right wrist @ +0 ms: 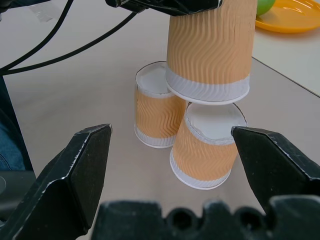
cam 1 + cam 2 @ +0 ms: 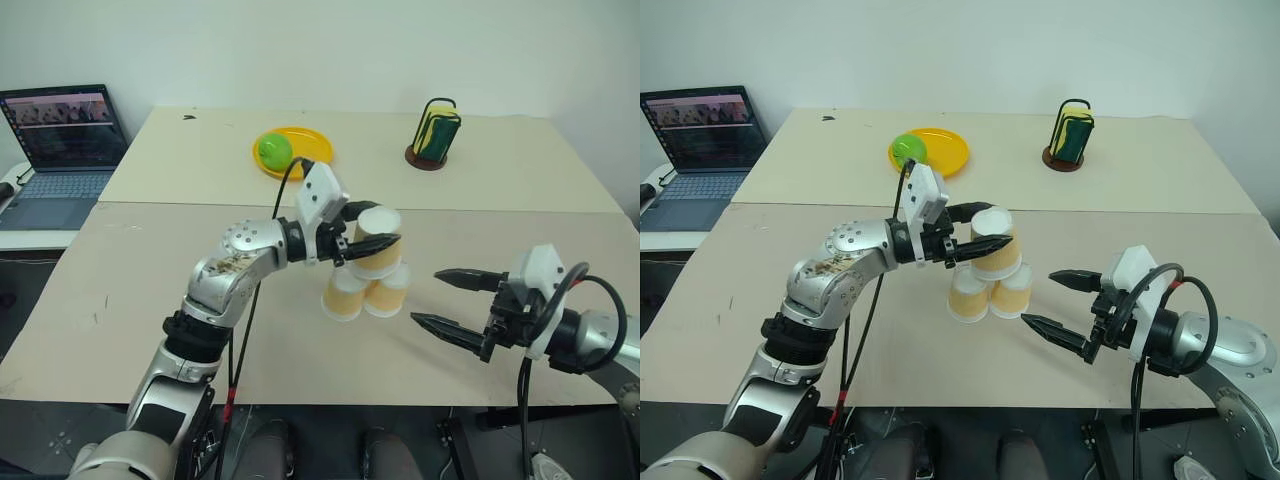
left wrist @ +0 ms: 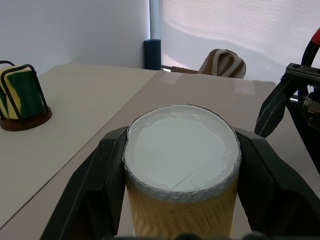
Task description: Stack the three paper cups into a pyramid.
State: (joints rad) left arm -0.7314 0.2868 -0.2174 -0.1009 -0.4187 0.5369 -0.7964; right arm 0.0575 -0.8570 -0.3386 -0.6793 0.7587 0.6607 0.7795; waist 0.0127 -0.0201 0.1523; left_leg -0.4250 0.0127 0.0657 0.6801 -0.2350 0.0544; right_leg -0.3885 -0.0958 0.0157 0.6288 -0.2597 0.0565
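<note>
- Counter [image 2: 150,290]: two beige slabs butted together, seam running left to right just behind the cups. Matte, a few small scuffs near the left edge.
- Two base cups [image 2: 366,291] stand upside down near the middle of the front slab, side by side and touching.
- Left pincer [image 2: 372,233] clamped on the third cup [image 2: 377,243], also inverted. It hangs over the gap between the base pair; its rim looks just at their tops, contact unclear.
- Right pincer [image 2: 436,297] fingers wide apart, gripping nothing, level beside the cups on their right.
- Back slab: yellow plate [image 2: 312,147] with green apple [image 2: 274,151]; wire holder [image 2: 435,134] with sponges on a round brown base, well right of the plate.
- Laptop [image 2: 62,150], lid up and screen lit, on a separate low surface left of the counter.
- Plain white wall behind.
</note>
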